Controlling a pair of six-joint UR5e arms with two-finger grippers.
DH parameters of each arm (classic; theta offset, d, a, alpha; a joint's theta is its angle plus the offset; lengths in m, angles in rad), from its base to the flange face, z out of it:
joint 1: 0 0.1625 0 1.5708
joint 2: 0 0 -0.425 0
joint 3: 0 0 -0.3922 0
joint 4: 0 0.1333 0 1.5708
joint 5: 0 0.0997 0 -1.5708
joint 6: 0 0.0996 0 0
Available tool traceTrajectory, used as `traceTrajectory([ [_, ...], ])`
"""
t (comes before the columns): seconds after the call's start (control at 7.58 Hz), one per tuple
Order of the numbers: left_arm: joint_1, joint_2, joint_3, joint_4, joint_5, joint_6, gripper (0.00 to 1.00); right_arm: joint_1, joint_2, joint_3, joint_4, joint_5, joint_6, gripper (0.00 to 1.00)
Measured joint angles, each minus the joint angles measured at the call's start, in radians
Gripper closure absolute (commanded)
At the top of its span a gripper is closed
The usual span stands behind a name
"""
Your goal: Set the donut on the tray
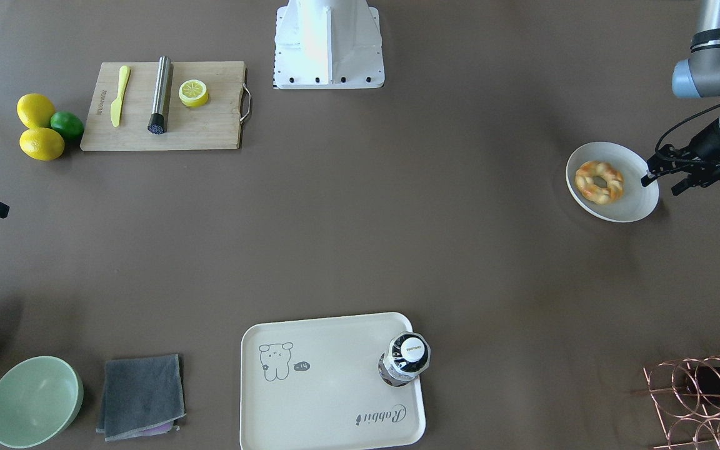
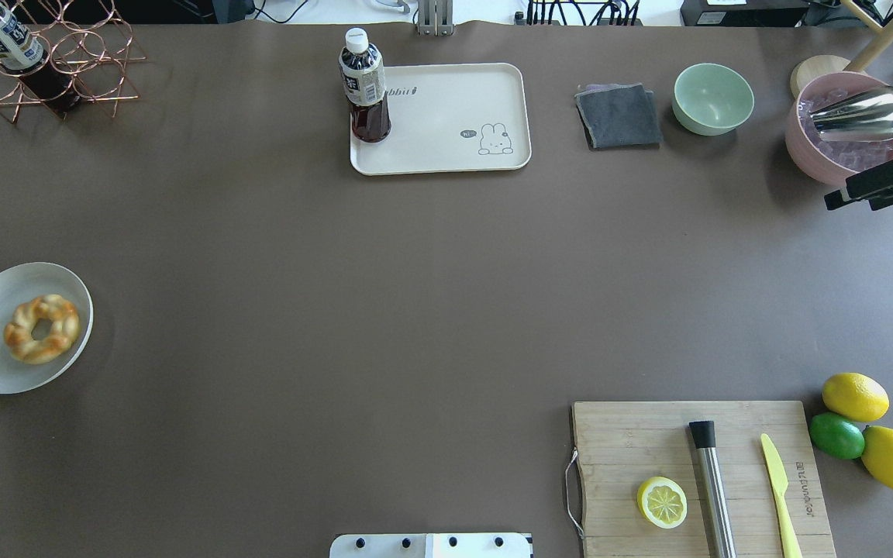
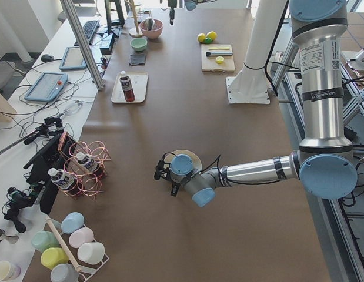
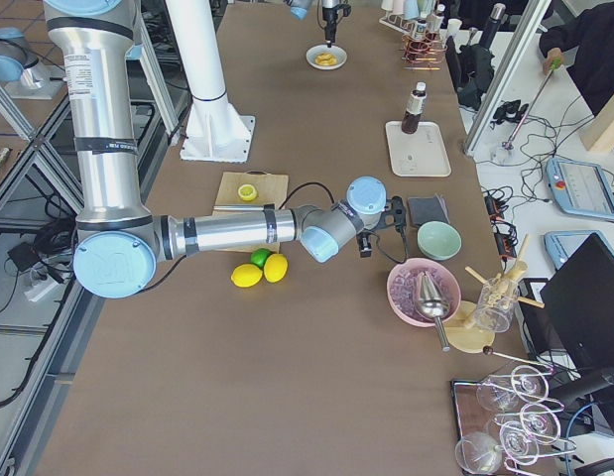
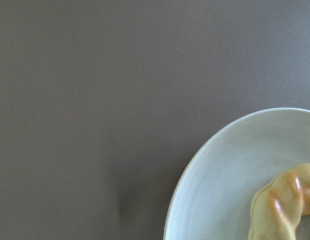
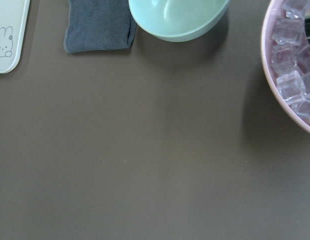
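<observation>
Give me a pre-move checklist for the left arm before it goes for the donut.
1. Donut lying free on the plate: ok.
2. Left tool open and empty: ok.
3. Left tool centred over the donut: not ok, it sits by the plate's rim.
4. Tool's height above the plate: a few centimetres.
5. Bare room on the tray: ok, the bottle takes only one corner.
</observation>
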Motion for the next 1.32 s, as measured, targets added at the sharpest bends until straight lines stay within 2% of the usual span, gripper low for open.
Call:
traceTrajectory([
  [0.13, 0.002, 0.000, 0.004, -0.004, -0.001, 0.000, 0.58, -0.005, 0.010, 0.000, 0.000, 0.001, 0.010, 0.00],
  [0.4, 0.016, -0.003, 0.006, -0.009, -0.003, -0.001, 1.00, -0.013, 0.026, 0.002, 0.000, 0.001, 0.022, 0.00],
  [0.79, 0.029, -0.010, 0.001, -0.013, -0.013, -0.003, 1.00, -0.026, 0.037, 0.009, 0.000, 0.000, 0.056, 0.00],
  [1.05, 0.024, -0.033, -0.011, -0.014, -0.106, -0.062, 1.00, -0.027, 0.040, 0.013, 0.001, 0.006, 0.060, 0.00],
  [1.32, 0.016, -0.055, -0.068, -0.011, -0.182, -0.182, 1.00, -0.027, 0.065, 0.024, 0.002, 0.023, 0.094, 0.00],
])
